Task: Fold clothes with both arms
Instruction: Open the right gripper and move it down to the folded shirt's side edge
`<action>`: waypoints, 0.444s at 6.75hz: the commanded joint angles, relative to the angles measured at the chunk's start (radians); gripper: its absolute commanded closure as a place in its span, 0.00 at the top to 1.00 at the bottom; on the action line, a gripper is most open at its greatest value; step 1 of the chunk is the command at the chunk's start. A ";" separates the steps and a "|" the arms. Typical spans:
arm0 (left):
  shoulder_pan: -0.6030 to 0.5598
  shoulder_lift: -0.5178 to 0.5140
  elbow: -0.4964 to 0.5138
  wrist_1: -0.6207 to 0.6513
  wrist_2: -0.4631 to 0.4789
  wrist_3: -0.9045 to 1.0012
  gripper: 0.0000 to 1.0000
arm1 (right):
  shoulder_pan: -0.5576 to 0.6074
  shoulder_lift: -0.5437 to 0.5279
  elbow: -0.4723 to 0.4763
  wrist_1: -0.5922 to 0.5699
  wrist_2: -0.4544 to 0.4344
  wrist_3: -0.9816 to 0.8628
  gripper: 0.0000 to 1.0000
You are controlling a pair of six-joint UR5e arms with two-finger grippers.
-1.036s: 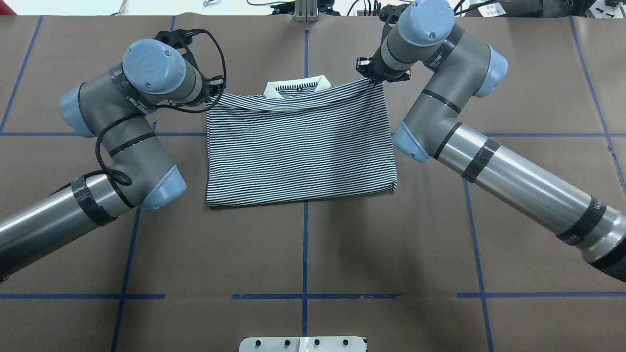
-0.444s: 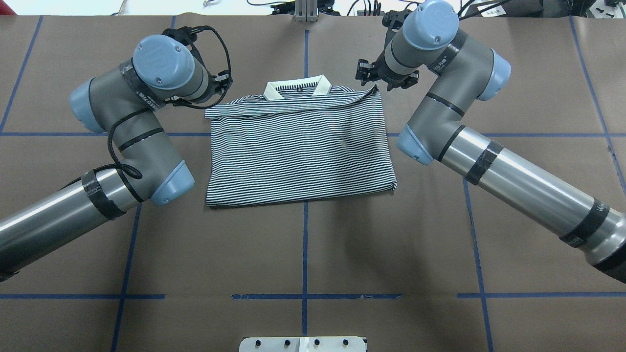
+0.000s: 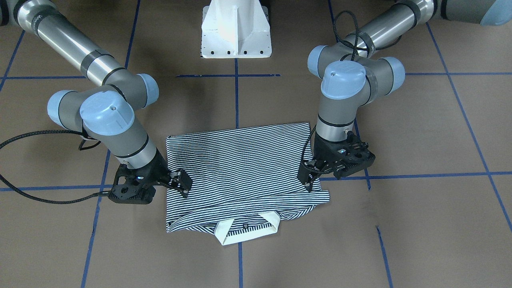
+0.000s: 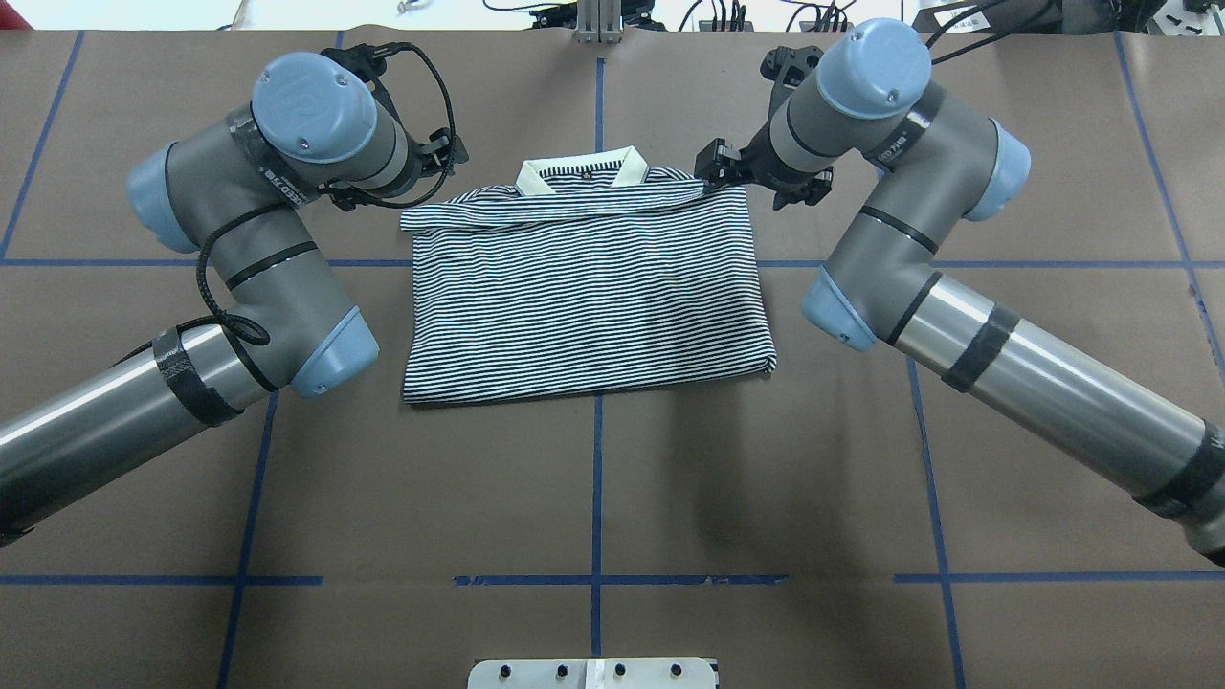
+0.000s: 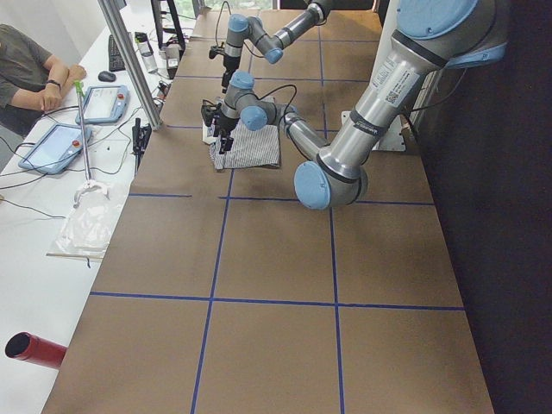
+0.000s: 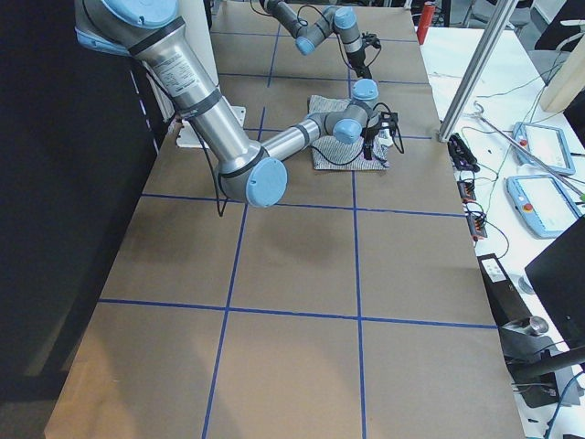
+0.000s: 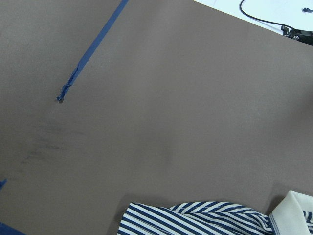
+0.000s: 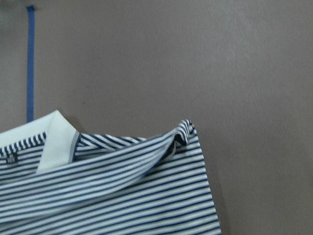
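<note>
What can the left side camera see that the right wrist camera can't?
Only the left side view shows the left arm, the right arm, a person at a white desk and a red tube. Only the right wrist view shows the cream collar and the shirt's folded-over corner up close. Both show the striped shirt, the brown table and blue tape lines.

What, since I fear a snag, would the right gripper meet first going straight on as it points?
Probably the shirt: the right gripper tilts down toward its striped edge close by, though depth is unclear.
</note>
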State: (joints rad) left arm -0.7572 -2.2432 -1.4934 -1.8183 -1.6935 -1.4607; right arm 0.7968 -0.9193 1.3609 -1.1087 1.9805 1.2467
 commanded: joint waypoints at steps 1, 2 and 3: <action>0.001 -0.001 -0.077 0.074 -0.011 -0.010 1.00 | -0.069 -0.166 0.185 -0.013 0.006 0.078 1.00; 0.001 -0.001 -0.096 0.088 -0.011 -0.018 1.00 | -0.092 -0.209 0.232 -0.017 0.004 0.089 1.00; 0.002 -0.003 -0.097 0.088 -0.011 -0.032 1.00 | -0.126 -0.251 0.268 -0.017 0.000 0.092 1.00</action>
State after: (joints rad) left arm -0.7559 -2.2444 -1.5784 -1.7401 -1.7037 -1.4790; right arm 0.7081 -1.1140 1.5750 -1.1238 1.9846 1.3284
